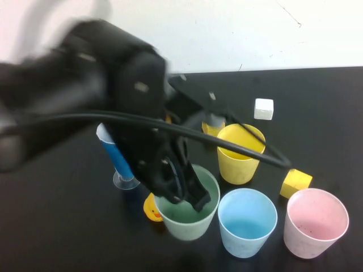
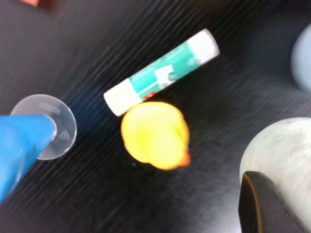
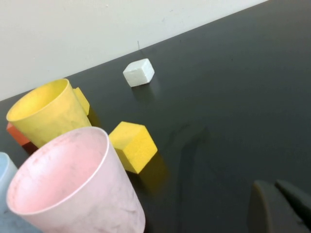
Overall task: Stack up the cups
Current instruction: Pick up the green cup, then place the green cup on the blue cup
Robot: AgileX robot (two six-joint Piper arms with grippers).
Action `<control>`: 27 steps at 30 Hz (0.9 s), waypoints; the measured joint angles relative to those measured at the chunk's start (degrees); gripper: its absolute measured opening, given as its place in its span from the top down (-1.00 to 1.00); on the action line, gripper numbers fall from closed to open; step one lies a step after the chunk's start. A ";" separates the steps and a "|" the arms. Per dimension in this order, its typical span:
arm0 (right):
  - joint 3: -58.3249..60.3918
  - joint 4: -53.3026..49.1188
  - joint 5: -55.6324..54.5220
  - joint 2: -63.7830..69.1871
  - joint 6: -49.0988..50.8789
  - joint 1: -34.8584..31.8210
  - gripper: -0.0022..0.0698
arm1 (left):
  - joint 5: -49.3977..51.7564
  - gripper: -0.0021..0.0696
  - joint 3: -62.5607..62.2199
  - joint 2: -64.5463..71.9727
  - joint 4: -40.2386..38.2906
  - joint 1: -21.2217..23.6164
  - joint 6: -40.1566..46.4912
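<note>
Three cups stand upright and apart on the black table: light blue (image 1: 247,226), pink (image 1: 315,224), and yellow (image 1: 241,156) behind them. My left gripper (image 1: 186,192) holds up the pale green cup, reaching into its mouth. In the left wrist view the green cup (image 2: 286,150) has a dark part of that gripper against its outer wall. My right gripper (image 3: 284,204) is shut and empty over bare table, to the right of the pink cup (image 3: 73,189) and yellow cup (image 3: 48,114); it is out of the high view.
A tall narrow blue cone (image 1: 116,156) on a clear foot stands left of the green cup. A yellow rubber duck (image 1: 151,208) and a white-green tube (image 2: 163,73) lie beside it. A white cube (image 1: 264,109) and a yellow cube (image 1: 296,183) lie at the right.
</note>
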 joint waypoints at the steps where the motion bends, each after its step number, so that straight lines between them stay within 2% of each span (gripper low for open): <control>1: 0.00 0.00 0.00 0.00 0.00 0.00 0.94 | -0.01 0.89 0.00 -1.90 -0.82 0.00 -0.26; 6: 0.00 0.14 0.00 0.00 -0.15 0.00 0.94 | -4.57 0.89 0.00 -8.69 -8.57 0.00 -0.29; 11: 0.00 0.23 -1.03 0.00 -0.82 0.00 0.94 | -10.37 0.89 0.00 -7.91 -12.76 0.00 0.85; 24: 0.00 1.80 -2.24 0.00 -1.51 0.00 0.94 | -12.51 0.88 0.00 4.83 -13.33 0.00 4.53; 27: 0.00 1.85 -2.14 0.00 -1.51 0.00 0.94 | -12.84 0.71 0.00 5.70 -12.65 0.00 4.54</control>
